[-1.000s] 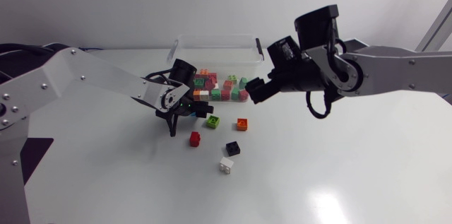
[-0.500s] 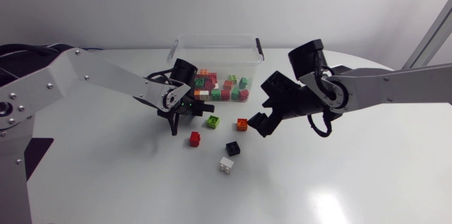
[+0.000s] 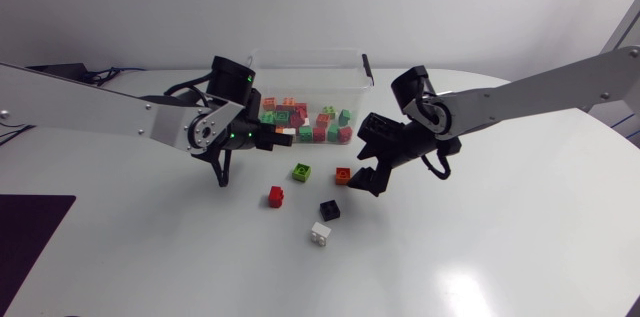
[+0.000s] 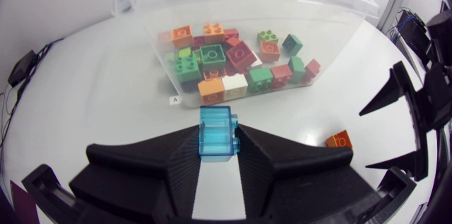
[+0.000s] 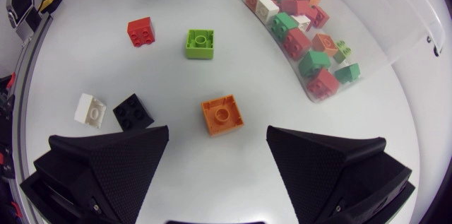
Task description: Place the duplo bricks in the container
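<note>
One small label (image 4: pixel 174 99) beside container (image 4: pixel 148 19); left gripper (image 4: pixel 217 146) clamps blue brick (image 4: pixel 216 126).

Bright, even light falls from overhead onto the white counter (image 3: pixel 520 227). In the head view a soft patch of glare lies on the counter near the lower edge, and the shadows under both arms are faint with blurred rims. The clear container (image 4: pixel 233 12) carries pale reflections on its walls. Both wrist views bend the counter's edge into a curve. The translucent blue brick (image 4: pixel 217 128) glows against the matte black left gripper (image 4: pixel 217 146). Under the right gripper (image 5: pixel 217 146), the orange brick (image 5: pixel 222 114) throws only a thin, soft shadow.
</note>
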Robot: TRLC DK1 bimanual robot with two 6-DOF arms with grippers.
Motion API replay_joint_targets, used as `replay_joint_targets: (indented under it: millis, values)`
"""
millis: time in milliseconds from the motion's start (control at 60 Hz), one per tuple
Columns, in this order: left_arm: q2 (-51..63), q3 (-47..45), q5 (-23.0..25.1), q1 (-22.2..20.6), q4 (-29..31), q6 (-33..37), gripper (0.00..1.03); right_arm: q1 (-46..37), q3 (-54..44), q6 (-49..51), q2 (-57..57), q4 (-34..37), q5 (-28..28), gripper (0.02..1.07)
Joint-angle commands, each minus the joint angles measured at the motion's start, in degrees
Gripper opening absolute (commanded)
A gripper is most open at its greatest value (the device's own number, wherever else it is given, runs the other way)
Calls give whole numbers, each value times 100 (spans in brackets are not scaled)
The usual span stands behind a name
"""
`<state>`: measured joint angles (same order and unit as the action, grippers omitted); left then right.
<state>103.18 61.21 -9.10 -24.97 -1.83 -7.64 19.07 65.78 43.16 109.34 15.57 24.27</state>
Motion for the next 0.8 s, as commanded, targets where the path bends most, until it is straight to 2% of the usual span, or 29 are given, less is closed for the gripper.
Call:
replay_joint_targets:
  millis: [0, 167, 217, 283, 367, 467, 617, 683, 733, 783]
  values:
    - [-360, -224, -21, 10, -55, 201, 25, 53, 322, 422, 378, 201, 60, 102]
    - [-887, -171, 14, 10, 112, 395, 25, 114, 603, 685, 694, 332, 51, 101]
    - [-1028, -153, 23, 19, 147, 421, 25, 132, 735, 817, 782, 482, 51, 97]
    - [-1159, -83, 23, 19, 209, 456, 25, 150, 787, 887, 835, 508, 51, 97]
    - [-1256, 58, 40, 36, 297, 491, 25, 176, 902, 958, 949, 517, 51, 88]
    - [-1318, 251, 49, 45, 314, 553, 25, 176, 1016, 993, 1133, 517, 60, 87]
    - [-1282, 576, 49, 45, 385, 562, 25, 185, 1069, 1107, 1336, 517, 157, 67]
    - [-1247, 778, 49, 36, 402, 553, 25, 158, 1051, 1142, 1353, 517, 236, 47]
    - [-1230, 875, 49, 19, 411, 553, 25, 132, 1025, 1151, 1353, 517, 306, 37]
    - [-1168, 1051, 49, 10, 411, 553, 25, 114, 972, 1151, 1300, 517, 350, 35]
